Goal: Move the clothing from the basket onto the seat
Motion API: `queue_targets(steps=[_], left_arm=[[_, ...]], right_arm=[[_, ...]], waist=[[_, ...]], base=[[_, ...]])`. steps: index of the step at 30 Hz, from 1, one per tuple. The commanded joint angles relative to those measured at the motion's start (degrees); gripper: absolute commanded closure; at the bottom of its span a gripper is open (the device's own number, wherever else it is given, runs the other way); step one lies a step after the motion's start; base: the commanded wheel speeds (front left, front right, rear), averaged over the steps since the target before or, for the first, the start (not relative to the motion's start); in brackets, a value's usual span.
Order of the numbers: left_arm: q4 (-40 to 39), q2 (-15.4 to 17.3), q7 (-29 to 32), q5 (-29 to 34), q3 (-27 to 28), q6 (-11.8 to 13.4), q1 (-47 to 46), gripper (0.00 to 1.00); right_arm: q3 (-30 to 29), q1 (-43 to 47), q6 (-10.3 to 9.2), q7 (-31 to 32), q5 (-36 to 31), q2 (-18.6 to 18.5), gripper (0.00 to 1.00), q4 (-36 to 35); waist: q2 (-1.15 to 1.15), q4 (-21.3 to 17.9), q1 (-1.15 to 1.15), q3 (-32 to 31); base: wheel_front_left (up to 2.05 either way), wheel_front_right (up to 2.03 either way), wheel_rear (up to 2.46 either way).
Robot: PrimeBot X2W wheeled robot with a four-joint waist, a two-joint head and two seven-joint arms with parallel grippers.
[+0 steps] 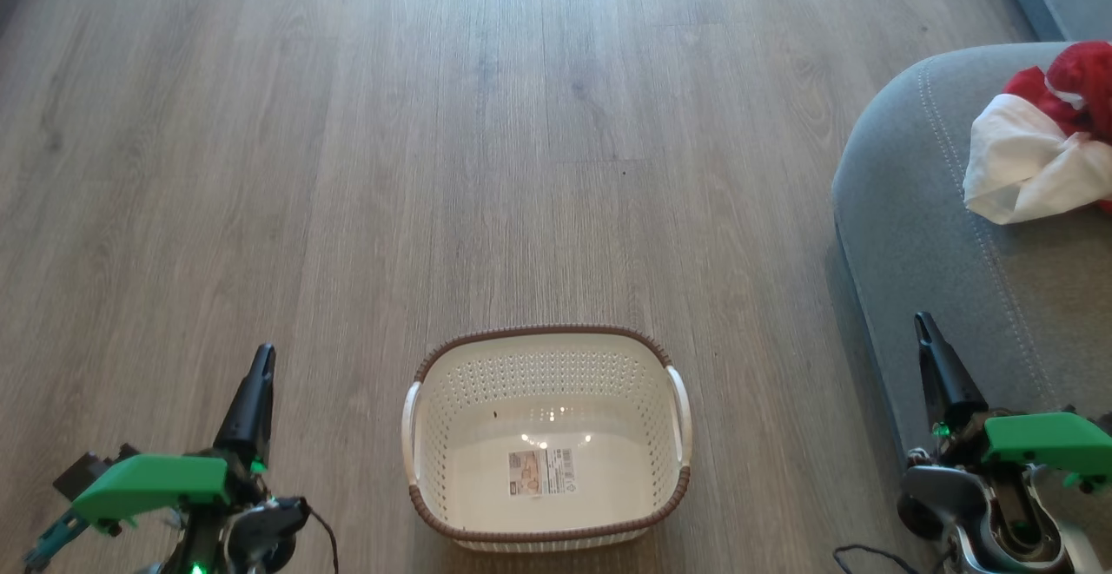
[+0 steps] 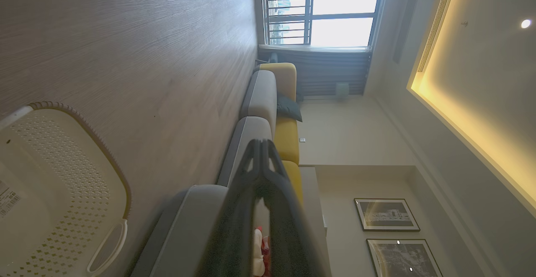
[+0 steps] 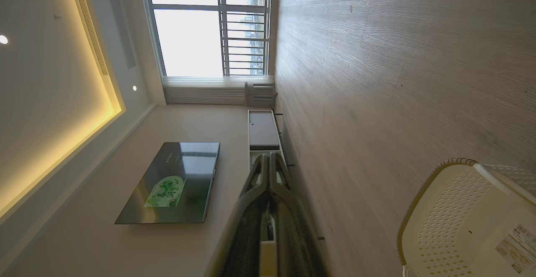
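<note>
The cream basket [image 1: 547,370] with a brown rim stands on the wood floor at bottom centre, holding nothing but a label; it also shows in the wrist views [image 2: 58,193] [image 3: 452,218]. The clothing [image 1: 1047,135], red pieces and a white one, lies bunched on the grey seat [image 1: 921,235] at the right edge. My left gripper [image 1: 263,355] is shut and empty, left of the basket. My right gripper [image 1: 921,320] is shut and empty, over the seat's left part. Between my left gripper's [image 2: 261,143] fingers a bit of the clothing [image 2: 258,247] peeks through.
Open wood floor [image 1: 486,122] stretches ahead of the basket. The left wrist view shows a grey and yellow sofa [image 2: 272,113] running toward a window. The right wrist view shows my right gripper [image 3: 269,155], a wall television [image 3: 171,182] and a low cabinet [image 3: 263,130].
</note>
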Motion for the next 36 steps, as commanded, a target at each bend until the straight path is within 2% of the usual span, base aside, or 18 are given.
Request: queue_targets(steps=[1,36], left_arm=[[-1.97,0.44,0.43,-0.38,1.94,-0.54,-2.84,1.0],[-1.97,0.44,0.43,-0.38,1.94,-0.54,-2.84,1.0]], right_arm=[[1.01,-2.05,-0.01,0.32,0.34,-0.22,1.0,-2.22],[1.01,-2.05,-0.01,0.32,0.34,-0.22,1.0,-2.22]], waist=[[0.0,0.0,0.0,0.0],[0.0,0.0,0.0,0.0]], base=[[0.0,0.0,0.0],[0.0,0.0,0.0]])
